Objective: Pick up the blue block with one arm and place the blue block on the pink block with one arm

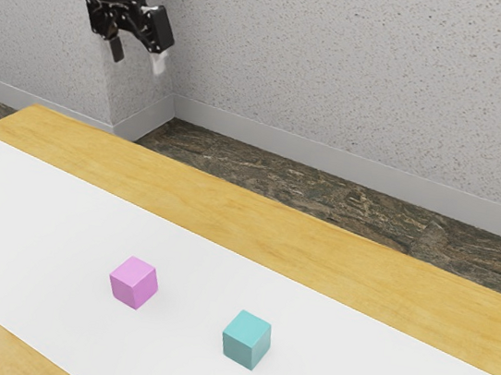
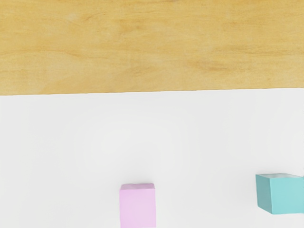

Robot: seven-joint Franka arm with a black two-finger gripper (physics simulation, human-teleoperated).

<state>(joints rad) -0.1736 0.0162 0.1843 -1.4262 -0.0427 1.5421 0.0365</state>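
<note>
pink block (image 2: 137, 205), blue block (image 2: 280, 194): both edge-cropped

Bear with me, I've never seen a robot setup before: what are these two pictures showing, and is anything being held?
This is a robot arm in a simulation. Its black two-finger gripper hangs high up at the exterior view's upper left, with its fingers apart and holding nothing. That picture comes from a camera standing beside the arm. The other comes from a camera on the arm's hand, looking down. The table is wooden with a white sheet across it. On the sheet sit two small cubes, apart from each other: a pink block and a blue block, which looks rather teal. The job is to set the blue one on the pink one, and it has not yet begun.
</note>
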